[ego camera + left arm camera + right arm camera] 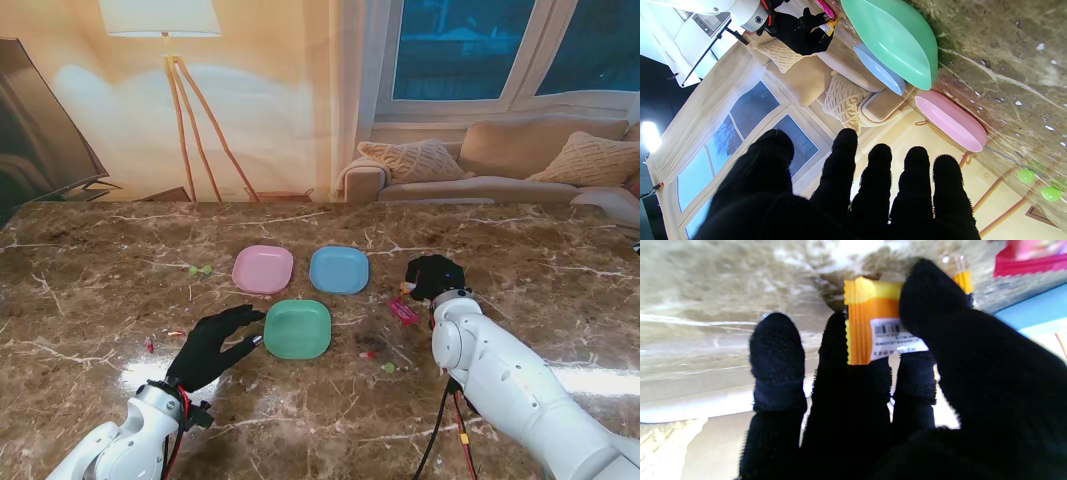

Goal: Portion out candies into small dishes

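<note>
Three small dishes sit mid-table: pink (263,269), blue (339,269) and green (298,328). My right hand (435,277) hovers just right of the blue dish, thumb and fingers pinched on an orange-yellow wrapped candy (873,330), low over the table. The left wrist view also catches that candy (828,28) in the black glove. A pink wrapped candy (404,312) lies on the table just nearer to me than that hand. My left hand (215,345) is open beside the green dish's left edge, its fingers (840,166) spread and holding nothing. All three dishes look empty.
Two green candies (200,270) lie left of the pink dish. A small red candy (368,354) and a green one (389,368) lie nearer to me, right of the green dish. Small red bits (150,346) lie at far left.
</note>
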